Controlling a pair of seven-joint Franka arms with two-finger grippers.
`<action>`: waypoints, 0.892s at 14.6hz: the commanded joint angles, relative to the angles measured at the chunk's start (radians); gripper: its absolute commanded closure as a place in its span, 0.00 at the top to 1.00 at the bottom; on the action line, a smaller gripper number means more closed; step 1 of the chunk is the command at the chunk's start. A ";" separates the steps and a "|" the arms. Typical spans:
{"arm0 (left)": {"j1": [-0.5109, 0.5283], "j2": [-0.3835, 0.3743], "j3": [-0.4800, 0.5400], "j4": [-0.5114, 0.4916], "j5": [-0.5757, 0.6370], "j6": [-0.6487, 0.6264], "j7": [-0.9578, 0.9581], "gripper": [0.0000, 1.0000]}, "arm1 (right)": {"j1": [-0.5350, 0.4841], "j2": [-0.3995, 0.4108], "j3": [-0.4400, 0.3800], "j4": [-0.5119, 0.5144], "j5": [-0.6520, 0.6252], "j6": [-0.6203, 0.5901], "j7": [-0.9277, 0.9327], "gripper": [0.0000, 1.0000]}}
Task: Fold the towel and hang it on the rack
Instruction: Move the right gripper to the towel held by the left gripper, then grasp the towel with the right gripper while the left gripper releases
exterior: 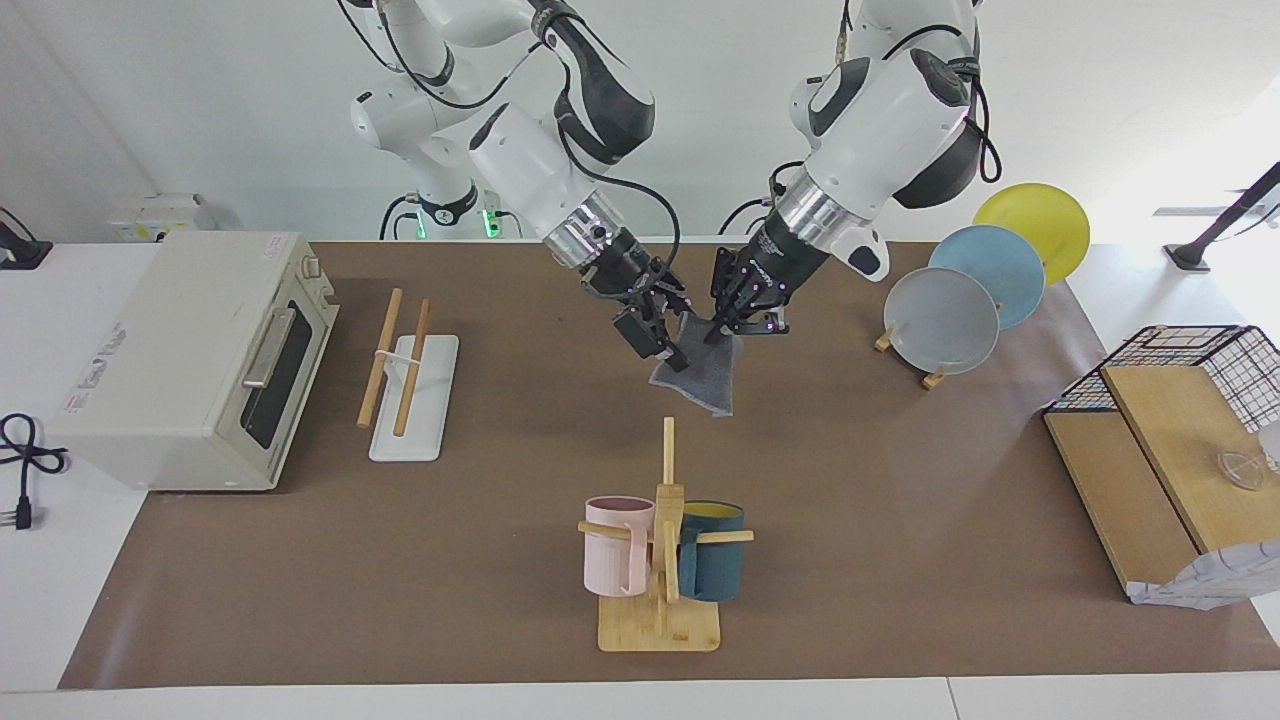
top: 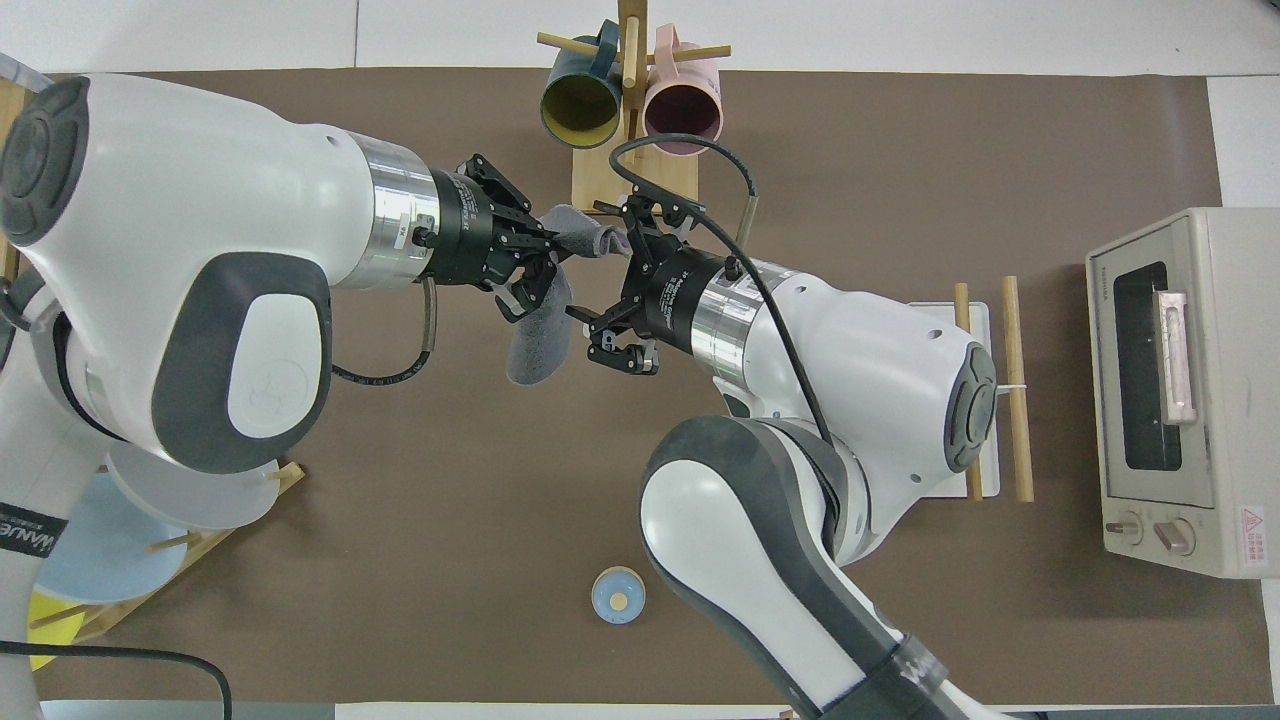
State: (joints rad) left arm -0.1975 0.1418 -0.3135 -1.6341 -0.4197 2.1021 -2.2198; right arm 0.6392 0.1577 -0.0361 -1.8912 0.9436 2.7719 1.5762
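Towel: small dark grey soft cloth (exterior: 700,370) hangs below the left gripper's (exterior: 727,327) fingers, pinched by its top corner.
Right gripper (exterior: 668,345): fingers spread, at the cloth's free edge.

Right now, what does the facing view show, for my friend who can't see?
The left gripper holds the grey towel up over the table while the right gripper reaches its edge. The rack waits beside the toaster oven.

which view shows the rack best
The facing view: the rack shows whole there, both wooden rods, the thin crossbar and the flat white base, standing beside the toaster oven. In the overhead view the right arm covers much of the base and one rod.
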 commanded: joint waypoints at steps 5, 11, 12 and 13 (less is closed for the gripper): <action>-0.013 -0.039 0.007 -0.052 -0.017 0.030 -0.014 0.00 | 0.010 0.006 -0.001 0.004 0.026 0.005 -0.109 0.08; -0.013 -0.042 0.007 -0.061 -0.017 0.030 -0.014 0.00 | -0.012 0.000 -0.002 0.011 0.024 -0.069 -0.180 0.00; -0.013 -0.047 0.007 -0.062 -0.017 0.030 -0.014 0.00 | -0.019 -0.003 -0.002 0.003 0.024 -0.084 -0.182 0.00; -0.013 -0.048 0.007 -0.066 -0.017 0.032 -0.006 0.00 | -0.033 -0.004 -0.002 0.010 0.023 -0.107 -0.194 0.00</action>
State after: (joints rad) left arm -0.2043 0.1329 -0.3135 -1.6567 -0.4198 2.1087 -2.2216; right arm 0.6334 0.1593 -0.0414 -1.8875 0.9436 2.7166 1.4314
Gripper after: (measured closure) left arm 0.969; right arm 0.978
